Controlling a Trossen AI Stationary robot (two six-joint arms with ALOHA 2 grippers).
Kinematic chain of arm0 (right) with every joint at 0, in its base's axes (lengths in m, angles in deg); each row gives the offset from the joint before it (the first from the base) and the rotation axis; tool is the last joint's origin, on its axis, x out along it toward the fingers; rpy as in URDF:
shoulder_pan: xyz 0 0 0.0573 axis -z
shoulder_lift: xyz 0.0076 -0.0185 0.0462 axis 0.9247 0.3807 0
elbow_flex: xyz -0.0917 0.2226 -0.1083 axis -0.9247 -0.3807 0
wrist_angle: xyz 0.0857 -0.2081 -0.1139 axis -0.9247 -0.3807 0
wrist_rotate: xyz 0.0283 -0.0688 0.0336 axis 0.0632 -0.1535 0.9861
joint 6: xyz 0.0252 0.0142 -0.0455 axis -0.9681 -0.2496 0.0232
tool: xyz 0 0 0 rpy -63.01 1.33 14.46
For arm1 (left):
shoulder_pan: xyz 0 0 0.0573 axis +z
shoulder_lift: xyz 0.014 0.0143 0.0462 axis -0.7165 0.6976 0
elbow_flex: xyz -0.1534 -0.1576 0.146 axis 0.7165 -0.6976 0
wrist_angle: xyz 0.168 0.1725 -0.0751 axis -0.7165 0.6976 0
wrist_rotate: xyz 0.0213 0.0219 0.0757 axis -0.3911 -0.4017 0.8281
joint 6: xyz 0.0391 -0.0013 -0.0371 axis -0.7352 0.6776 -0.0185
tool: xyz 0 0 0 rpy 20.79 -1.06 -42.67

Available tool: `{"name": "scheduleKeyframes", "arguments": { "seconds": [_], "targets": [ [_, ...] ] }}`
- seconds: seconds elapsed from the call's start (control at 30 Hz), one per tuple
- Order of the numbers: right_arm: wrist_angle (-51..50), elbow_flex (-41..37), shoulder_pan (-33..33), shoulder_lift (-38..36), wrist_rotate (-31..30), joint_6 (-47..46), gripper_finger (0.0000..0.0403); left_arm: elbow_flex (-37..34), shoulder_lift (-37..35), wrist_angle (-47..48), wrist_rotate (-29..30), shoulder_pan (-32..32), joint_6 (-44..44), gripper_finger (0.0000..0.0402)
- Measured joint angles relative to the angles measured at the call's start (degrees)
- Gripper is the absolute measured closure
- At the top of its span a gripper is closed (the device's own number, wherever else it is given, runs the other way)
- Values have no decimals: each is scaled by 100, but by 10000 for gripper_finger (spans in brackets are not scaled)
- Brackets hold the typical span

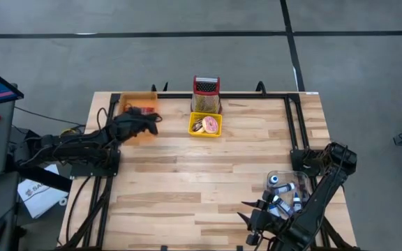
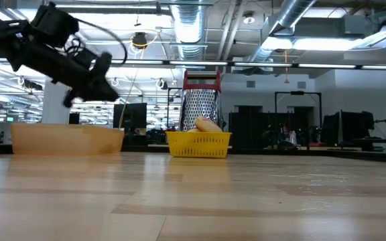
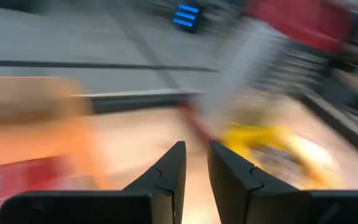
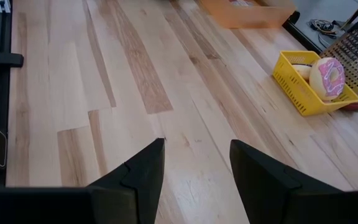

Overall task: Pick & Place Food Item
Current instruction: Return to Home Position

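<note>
High view: bag beside gripper (left)

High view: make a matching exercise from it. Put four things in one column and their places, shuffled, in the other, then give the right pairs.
Things:
1. left gripper
2. grater
3. yellow basket
4. transparent bin

Places:
A. near right corner, by the right gripper
B. far edge, just behind the basket
C. raised over the orange bin, far left
D. far middle, holding a pink-iced donut

Pairs: 1-C, 2-B, 3-D, 4-A.
</note>
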Motion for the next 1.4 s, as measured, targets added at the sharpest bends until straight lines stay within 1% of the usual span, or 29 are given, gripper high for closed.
{"name": "scheduleKeyframes", "arguments": {
  "seconds": [0.1, 0.2, 0.27, 0.3, 0.33, 0.37, 0.4, 0.5, 0.53, 0.6, 0.67, 0.77, 0.9, 0.93, 1.03, 1.07, 1.13, 1.2, 1.33, 1.4],
  "targets": [
    [-5, 0, 28, 0, 0, 0, 228, 0, 0, -507, -1688, -79, -525, 344],
    [-10, 0, 47, 0, 1, 0, 228, 0, 0, -1032, -3335, -403, -1045, 347],
    [0, 0, 60, 0, 1, 0, 228, 0, 0, -1287, -4170, -773, -1347, 348],
    [2, 0, 60, 0, 1, -2, 228, 0, 0, -1370, -4434, -1019, -1518, 348],
    [4, 0, 60, 0, 3, -2, 228, 0, 0, -1414, -4549, -1307, -1688, 348],
    [4, 0, 57, 0, 3, -4, 228, -44, -7, -1501, -4521, -1604, -1825, 348],
    [7, 0, 51, 0, 4, -7, 228, -119, -47, -1588, -4355, -1907, -1932, 348],
    [32, 0, 24, 0, 43, -48, 228, -338, -290, -1719, -3463, -2767, -2356, 351],
    [51, 0, 5, 0, 41, -50, 228, -387, -459, -1665, -3212, -2964, -2450, 352],
    [97, 0, -33, 0, 43, -50, 228, -471, -918, -1390, -2961, -3224, -2586, 352],
    [145, 2, -86, 0, 26, -52, 228, -531, -1503, -827, -2865, -3310, -2688, 352],
    [143, 2, -105, 0, -11, -52, 228, -535, -2486, 208, -2684, -3219, -2739, 353],
    [138, 2, -23, 0, -18, -50, 228, -533, -3722, 1324, -2891, -3115, -2703, 358],
    [138, 2, 6, 0, -16, -50, 228, -555, -4008, 1501, -2919, -3115, -2667, 360],
    [138, 2, 91, 0, -27, 9, 228, -912, -4778, 1420, -2919, -3117, -2542, 365],
    [137, 2, 128, 0, -24, 51, 228, -1060, -4865, 1306, -2911, -3120, -2536, 367],
    [160, 2, 188, 0, -17, 106, 228, -1069, -4810, 1360, -2823, -3148, -2520, 371],
    [182, 4, 240, 0, 42, 148, 228, -1056, -4667, 1179, -2782, -3150, -2546, 375],
    [237, 4, 257, 0, 128, 245, 228, -1069, -4624, 1590, -2764, -3147, -2665, 384],
    [236, 4, 234, 0, 125, 271, 228, -1069, -4663, 1745, -2624, -3147, -2727, 389]
  ]
}}
